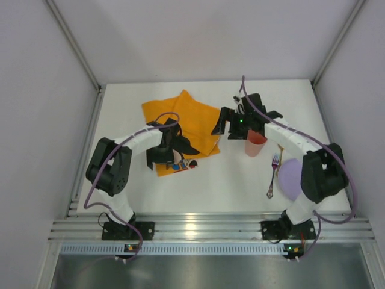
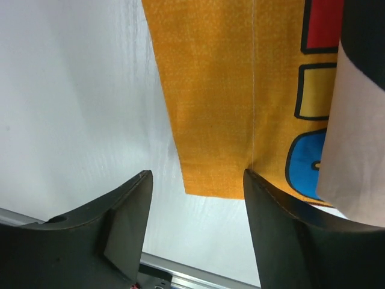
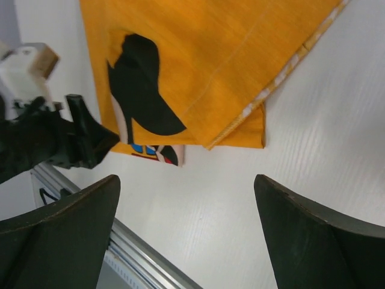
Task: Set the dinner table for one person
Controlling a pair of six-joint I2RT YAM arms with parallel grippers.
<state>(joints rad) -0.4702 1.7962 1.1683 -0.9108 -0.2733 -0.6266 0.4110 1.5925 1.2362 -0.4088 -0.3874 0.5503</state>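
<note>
The white dinner table [image 1: 228, 180] spans the enclosure before us, and an orange placemat [image 1: 186, 120] lies skewed and partly folded on its left-centre. A purple plate [image 1: 293, 180] waits near the right edge. Our left gripper [image 2: 197, 174] hangs released over the mat's near corner, and our right gripper [image 3: 186, 180] gapes empty by its right side. A cup [image 1: 255, 146] and a fork [image 1: 275, 171] sit near the plate. We judge the mat-laying step to be in hand. Next, the mat needs unfolding and squaring.
</note>
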